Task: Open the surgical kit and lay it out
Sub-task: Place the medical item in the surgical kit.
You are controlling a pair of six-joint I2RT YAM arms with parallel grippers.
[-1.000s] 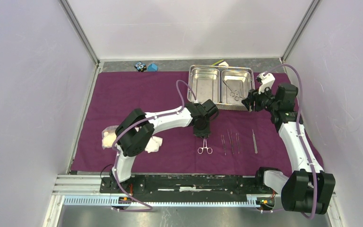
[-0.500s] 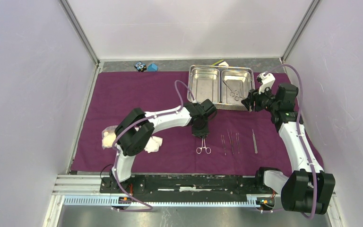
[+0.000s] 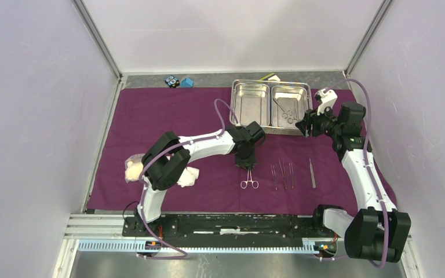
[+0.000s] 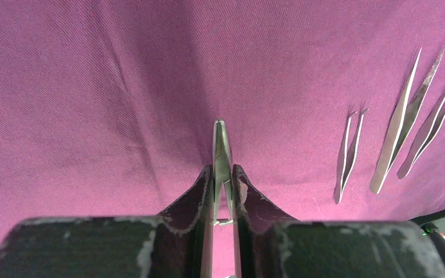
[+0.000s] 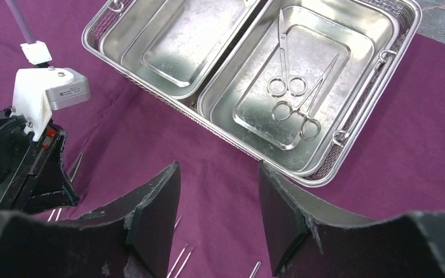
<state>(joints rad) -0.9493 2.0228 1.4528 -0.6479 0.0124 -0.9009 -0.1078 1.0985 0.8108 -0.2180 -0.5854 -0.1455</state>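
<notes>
Dark-purple cloth wrap (image 3: 168, 116) is spread flat over most of the table. Shiny two-compartment steel tray (image 3: 270, 107) sits on its far edge, right of centre. The right compartment holds two slim scissors-like steel instruments (image 5: 282, 52) lying side by side.

Right gripper (image 5: 219, 174) hovers over the cloth just off the tray's near-right corner, jaws apart, nothing between them.

Left gripper (image 4: 222, 171) is mid-cloth, near side of the tray, pointing down, jaws clamped on the tip end of a slim ring-handled steel clamp (image 3: 250, 180). The clamp's rings lie on the cloth toward the near edge.

White gauze wads (image 3: 133, 169) sit on the near-left of the cloth, partly hidden by the left arm.

Slim steel tweezers (image 3: 283, 174) lie in a row right of the clamp, roughly parallel and apart from each other.

Small blue block (image 3: 187, 82) and small black block (image 3: 172, 81) are beside each other just past the far edge of the cloth.
</notes>
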